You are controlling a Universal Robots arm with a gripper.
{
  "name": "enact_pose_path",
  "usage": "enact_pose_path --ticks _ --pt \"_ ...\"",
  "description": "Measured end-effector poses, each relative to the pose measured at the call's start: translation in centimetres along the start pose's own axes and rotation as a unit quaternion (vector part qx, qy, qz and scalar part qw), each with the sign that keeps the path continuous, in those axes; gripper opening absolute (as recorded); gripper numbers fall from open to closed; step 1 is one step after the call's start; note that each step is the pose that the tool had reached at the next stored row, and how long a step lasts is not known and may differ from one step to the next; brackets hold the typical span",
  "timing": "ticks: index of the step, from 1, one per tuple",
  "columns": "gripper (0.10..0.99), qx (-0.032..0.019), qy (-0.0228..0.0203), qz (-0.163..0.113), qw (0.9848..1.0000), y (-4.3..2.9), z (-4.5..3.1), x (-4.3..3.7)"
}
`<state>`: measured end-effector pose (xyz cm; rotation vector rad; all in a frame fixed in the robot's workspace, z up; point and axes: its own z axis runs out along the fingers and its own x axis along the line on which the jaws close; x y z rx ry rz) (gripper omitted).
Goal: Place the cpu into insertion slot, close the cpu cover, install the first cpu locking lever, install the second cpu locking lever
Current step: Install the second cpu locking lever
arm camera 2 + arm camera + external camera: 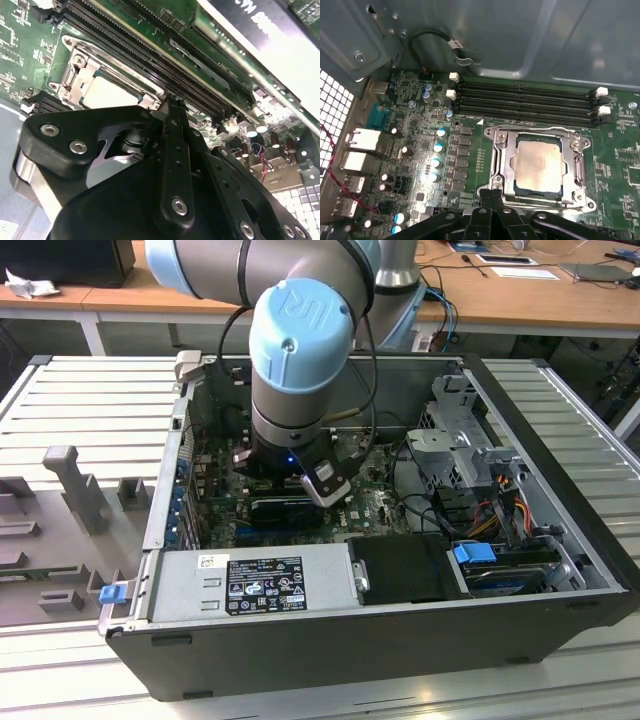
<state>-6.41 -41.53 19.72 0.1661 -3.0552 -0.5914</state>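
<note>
The cpu (537, 165) (107, 92) lies flat in the insertion slot (492, 192) on the green board, its pale silver-beige face showing through the window of the cpu cover (506, 160) (75, 75). The silvery cover is down flat around the chip. My gripper (490, 189) (172, 106) is shut, its black fingertips pressed together with nothing seen between them. The tips stand right at the socket's edge, near one corner of the cover. In the exterior view the arm's blue-capped wrist (300, 350) reaches down into the open computer case.
Long black memory slots (525, 100) run beside the socket. Capacitors (437, 147) and rear ports (355, 150) are on its other side, and the grey case wall (520, 40) rises behind. A power supply (250, 580) and a drive cage (460, 440) crowd the case.
</note>
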Motion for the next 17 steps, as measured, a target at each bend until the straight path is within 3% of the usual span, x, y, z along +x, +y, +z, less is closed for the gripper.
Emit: enact_pose_path --ticks 3,4,5,8,10,13,17 --pt "0.106 -0.0053 -0.0004 0.000 1.0000 -0.20 0.37 0.00" --pt "0.106 -0.0182 -0.0018 -0.001 0.9998 -0.27 0.47 0.04" --pt "0.106 -0.0214 -0.0021 -0.001 0.9998 -0.36 0.67 0.12" --pt "0.106 -0.0212 -0.0021 -0.001 0.9998 -0.36 0.62 0.33" --pt "0.106 -0.0213 -0.0021 -0.001 0.9998 0.12 -0.55 0.34" --pt "0.106 -0.0212 -0.0020 -0.001 0.9998 0.44 -1.33 0.35" --pt "0.106 -0.0210 -0.0021 -0.001 0.9998 0.53 -1.54 0.34"
